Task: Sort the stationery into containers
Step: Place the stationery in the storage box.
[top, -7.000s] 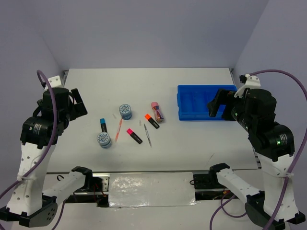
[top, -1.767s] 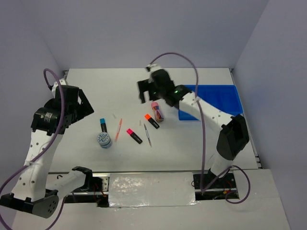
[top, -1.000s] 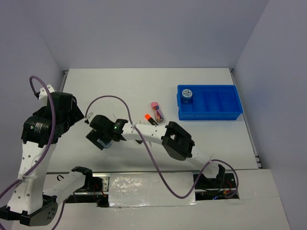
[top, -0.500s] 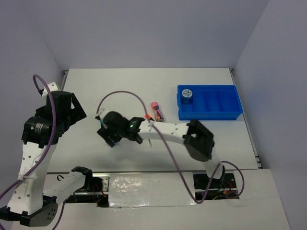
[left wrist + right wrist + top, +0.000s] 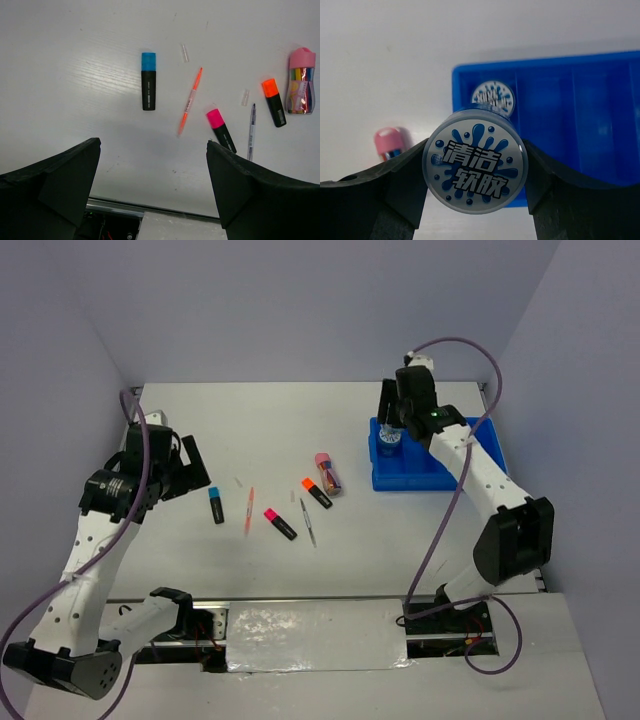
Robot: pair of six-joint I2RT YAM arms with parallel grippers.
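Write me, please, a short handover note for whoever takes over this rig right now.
Left pincer: open, empty, above the table.
Right pincer: shut on a gel tub, over the blue tray, at its left end.
Done: other gel tub lies in the tray.
To do: drop this gel tub; then blue highlighter, pink highlighter, orange highlighter, orange pen, grey pen, pink-capped tube, all on the table.

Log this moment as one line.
right gripper: shut on gel tub over blue tray | left gripper: open, empty | other gel tub: in tray

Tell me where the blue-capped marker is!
In the top view, the blue-capped marker lies on the left side of the table, just left of the thin orange pen.
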